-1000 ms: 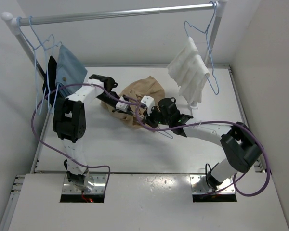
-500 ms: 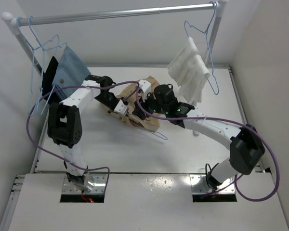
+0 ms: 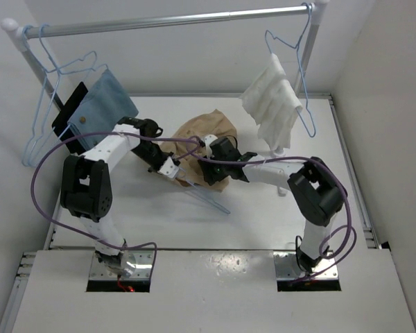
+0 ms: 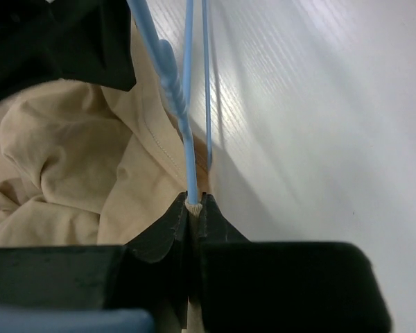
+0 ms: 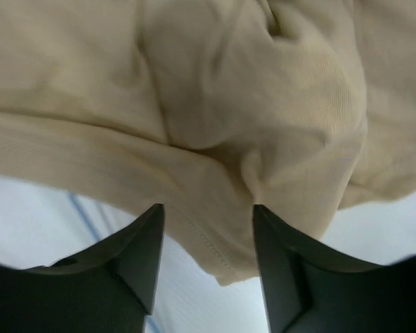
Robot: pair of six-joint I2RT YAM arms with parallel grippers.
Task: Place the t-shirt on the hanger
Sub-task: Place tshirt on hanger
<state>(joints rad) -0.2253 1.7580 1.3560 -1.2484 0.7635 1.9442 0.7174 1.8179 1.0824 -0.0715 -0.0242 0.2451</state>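
Note:
The tan t-shirt [image 3: 209, 130] lies crumpled on the white table. The light-blue wire hanger [image 3: 206, 199] slants down from my left gripper to the table, partly under the shirt's near edge. My left gripper [image 3: 168, 168] is shut on the hanger wire [image 4: 188, 104] at the shirt's [image 4: 62, 152] left edge, and a bit of tan cloth shows at the pinch [image 4: 193, 205]. My right gripper [image 3: 212, 171] is open over the shirt's near hem [image 5: 215, 243], which lies between its fingertips [image 5: 154, 225]. A piece of blue wire [image 5: 84, 214] shows under the hem.
A metal rail [image 3: 173, 19] spans the back. On its left hang bare blue hangers [image 3: 52, 73] and a blue denim cloth [image 3: 100, 104]. On its right a white towel [image 3: 274, 97] hangs on a blue hanger. Walls stand close on both sides.
My right gripper came down and nearer, from above the shirt to its near hem, and its arm folded in. My left gripper shifted slightly nearer with the hanger. The denim cloth swung.

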